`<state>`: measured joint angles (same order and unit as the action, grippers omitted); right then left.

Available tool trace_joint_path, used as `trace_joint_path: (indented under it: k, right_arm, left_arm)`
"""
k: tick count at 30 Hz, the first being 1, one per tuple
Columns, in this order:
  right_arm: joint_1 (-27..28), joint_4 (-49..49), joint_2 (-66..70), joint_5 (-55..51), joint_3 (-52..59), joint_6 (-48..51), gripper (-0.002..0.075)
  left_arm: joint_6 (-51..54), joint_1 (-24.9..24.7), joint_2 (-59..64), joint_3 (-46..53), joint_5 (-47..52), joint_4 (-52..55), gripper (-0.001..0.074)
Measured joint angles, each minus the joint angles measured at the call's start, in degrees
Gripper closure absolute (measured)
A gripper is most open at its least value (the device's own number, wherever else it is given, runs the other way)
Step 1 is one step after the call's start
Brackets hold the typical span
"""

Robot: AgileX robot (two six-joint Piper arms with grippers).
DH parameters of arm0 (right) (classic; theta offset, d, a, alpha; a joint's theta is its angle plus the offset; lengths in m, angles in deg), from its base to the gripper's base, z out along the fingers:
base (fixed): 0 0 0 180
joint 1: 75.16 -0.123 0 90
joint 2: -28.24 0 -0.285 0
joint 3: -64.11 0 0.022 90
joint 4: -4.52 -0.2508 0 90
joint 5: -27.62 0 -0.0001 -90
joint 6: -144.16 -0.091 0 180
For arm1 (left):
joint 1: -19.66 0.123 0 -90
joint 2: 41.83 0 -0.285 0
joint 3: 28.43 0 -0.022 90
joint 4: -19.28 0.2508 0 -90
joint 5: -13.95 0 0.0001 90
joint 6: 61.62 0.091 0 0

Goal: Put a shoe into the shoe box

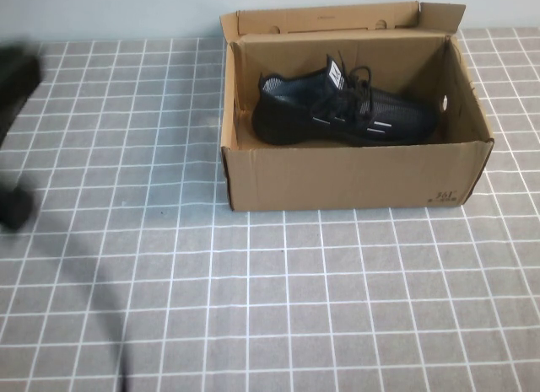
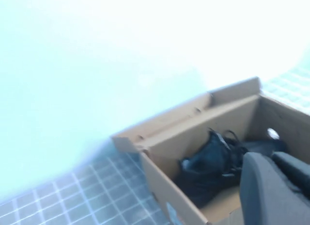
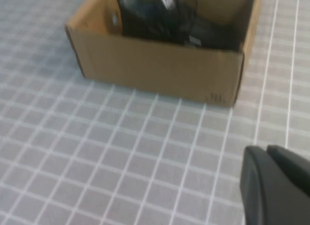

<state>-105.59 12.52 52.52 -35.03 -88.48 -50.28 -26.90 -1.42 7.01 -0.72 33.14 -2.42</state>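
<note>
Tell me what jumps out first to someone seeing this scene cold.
The open brown shoe box at the far centre of the checked tablecloth draws the eye, its flap lid standing up at the back. Inside lies the black shoe, toe toward the robot's right, white tongue tag showing. The left end effector is a dark blur at the left edge of the high view; the right end effector hangs over the cloth in front of the box.

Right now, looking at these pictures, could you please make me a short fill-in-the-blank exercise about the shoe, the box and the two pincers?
1. The shoe lies ____ the shoe box.
2. The lid flap of the box stands ____.
3. The box rests on a cloth with a ____ pattern.
4. The left pincer and the right pincer each hold ____.

Missing words: inside; open; grid; nothing
</note>
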Motion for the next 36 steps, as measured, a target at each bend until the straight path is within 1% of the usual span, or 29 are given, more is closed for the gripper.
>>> trace_joint_path:
  k: [1, 5, 10, 14, 19, 22, 24, 30, 36]
  right_arm:
    - [0.0, 0.01, -1.69, 1.08, 0.9, 0.0, 0.0742]
    - [0.0, -0.63, -6.42, 6.81, 3.95, 0.0, 0.0742]
    - [0.0, -2.12, -8.74, 15.73, 8.47, 0.0, 0.0742]
    - [0.0, -3.26, -8.79, 26.38, 14.29, 0.0, 0.0742]
    - [0.0, -3.5, -8.79, 44.64, 23.39, 0.0, 0.0742]
    - [0.0, -3.5, -8.69, 51.67, 27.62, 0.0, 0.0742]
    - [0.0, -3.5, -8.69, 53.91, 29.15, 0.0, 0.0742]
    - [0.0, -3.5, -8.69, 54.77, 30.79, 0.0, 0.0742]
    - [0.0, -3.5, -8.69, 53.68, 30.79, 0.0, 0.0742]
  left_arm:
    - [-0.12, 0.0, -3.91, 5.0, -3.34, -0.53, 0.0735]
    - [-0.36, 0.0, -17.1, 19.74, -12.48, -3.38, 0.0736]
    - [-0.39, 0.0, -28.82, 32.36, -19.7, -4.6, 0.0736]
    - [-0.48, 0.0, -32.74, 39.52, -21.71, -5.18, 0.0736]
    - [-0.48, 0.0, -33.29, 48.61, -21.96, -5.53, 0.0736]
    - [-0.48, 0.0, -33.29, 50.79, -20.1, -5.53, 0.0736]
    - [-0.25, 0.0, -33.29, 50.93, -17.86, -5.63, 0.0736]
    - [-0.25, 0.0, -33.29, 50.96, -10.53, -5.58, 0.0736]
    - [-0.03, 0.0, -33.29, 50.96, -7.25, -5.58, 0.0736]
